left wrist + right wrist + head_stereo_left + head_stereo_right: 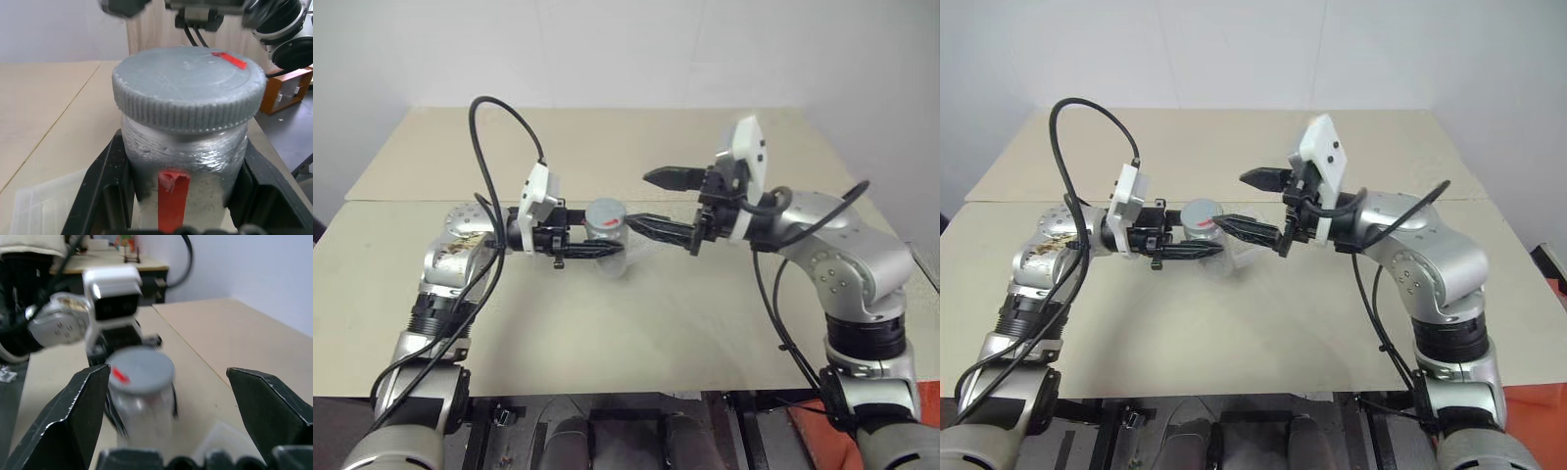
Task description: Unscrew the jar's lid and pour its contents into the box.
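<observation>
The jar, silver-grey with a red stripe down its side, hangs upright above the table, and my left gripper is shut on its body. The grey ribbed lid sits on the jar and carries a small red mark. Its contents are hidden inside. The clear plastic box lies on the table just under and behind the jar. My right gripper is open, pointing at the jar from the right at lid height. Its fingers stand wide apart and short of the lid.
The beige table is two boards with a seam across it behind the arms. Black cables loop above the left arm and hang under the right arm. A white wall stands behind the far edge.
</observation>
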`<move>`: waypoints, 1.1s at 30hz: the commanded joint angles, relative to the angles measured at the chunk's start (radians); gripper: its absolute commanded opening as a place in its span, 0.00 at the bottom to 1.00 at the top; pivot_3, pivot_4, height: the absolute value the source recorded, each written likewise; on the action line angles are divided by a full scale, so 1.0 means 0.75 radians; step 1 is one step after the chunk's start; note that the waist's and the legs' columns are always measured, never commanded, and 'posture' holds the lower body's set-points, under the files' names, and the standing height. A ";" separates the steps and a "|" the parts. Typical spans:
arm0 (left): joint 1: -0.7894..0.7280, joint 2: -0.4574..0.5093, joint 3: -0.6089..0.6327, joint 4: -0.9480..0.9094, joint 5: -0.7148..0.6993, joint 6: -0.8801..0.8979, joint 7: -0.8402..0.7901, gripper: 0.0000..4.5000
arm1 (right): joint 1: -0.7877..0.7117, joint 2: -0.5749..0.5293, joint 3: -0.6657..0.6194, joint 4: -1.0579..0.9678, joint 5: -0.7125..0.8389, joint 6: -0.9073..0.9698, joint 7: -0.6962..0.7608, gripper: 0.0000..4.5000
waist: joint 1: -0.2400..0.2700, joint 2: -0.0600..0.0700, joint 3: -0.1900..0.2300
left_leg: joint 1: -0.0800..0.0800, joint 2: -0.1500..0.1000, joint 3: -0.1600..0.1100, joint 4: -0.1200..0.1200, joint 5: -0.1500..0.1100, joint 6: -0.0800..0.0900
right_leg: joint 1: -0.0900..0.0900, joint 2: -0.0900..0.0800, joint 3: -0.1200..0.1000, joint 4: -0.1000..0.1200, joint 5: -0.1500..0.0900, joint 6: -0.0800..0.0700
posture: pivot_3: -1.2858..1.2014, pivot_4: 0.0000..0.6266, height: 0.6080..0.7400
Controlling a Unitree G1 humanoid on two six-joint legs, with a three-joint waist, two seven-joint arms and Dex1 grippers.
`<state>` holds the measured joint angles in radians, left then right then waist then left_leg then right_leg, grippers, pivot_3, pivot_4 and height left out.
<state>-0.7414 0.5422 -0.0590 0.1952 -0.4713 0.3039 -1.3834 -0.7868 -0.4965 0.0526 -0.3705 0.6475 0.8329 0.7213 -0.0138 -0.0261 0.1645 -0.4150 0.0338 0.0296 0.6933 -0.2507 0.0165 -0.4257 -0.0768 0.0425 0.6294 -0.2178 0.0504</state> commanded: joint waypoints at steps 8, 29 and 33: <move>-0.032 0.017 0.013 -0.011 0.003 -0.031 -0.029 0.46 | -0.131 0.030 0.080 -0.075 0.025 0.230 -0.127 0.99 | 0.001 0.000 0.000 | 0.000 0.000 0.000 0.000 0.000 0.000 | 0.000 0.000 0.000 0.000 0.000 0.000 | 0.52 0.24 1.00; -0.005 0.027 0.016 -0.048 0.006 -0.030 -0.017 0.46 | -0.174 0.079 0.129 -0.062 -0.009 0.248 -0.128 0.99 | 0.000 0.000 0.000 | 0.000 0.000 0.000 0.000 0.000 0.000 | 0.000 0.000 0.000 0.000 0.000 0.000 | 0.52 0.24 1.00; -0.005 0.027 0.018 -0.051 0.004 -0.028 -0.014 0.46 | -0.177 0.079 0.139 -0.054 -0.010 0.251 -0.115 0.99 | 0.000 0.000 0.000 | 0.000 0.000 0.000 0.000 0.000 0.000 | 0.000 0.000 0.000 0.000 0.000 0.000 | 0.52 0.24 1.00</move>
<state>-0.7391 0.5549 -0.0599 0.1915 -0.4647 0.2995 -1.3948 -0.8904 -0.4410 0.1607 -0.3954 0.6411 1.0282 0.6314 -0.0140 -0.0261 0.1645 -0.4151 0.0338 0.0295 0.6933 -0.2507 0.0165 -0.4259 -0.0769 0.0423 0.6296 -0.2178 0.0504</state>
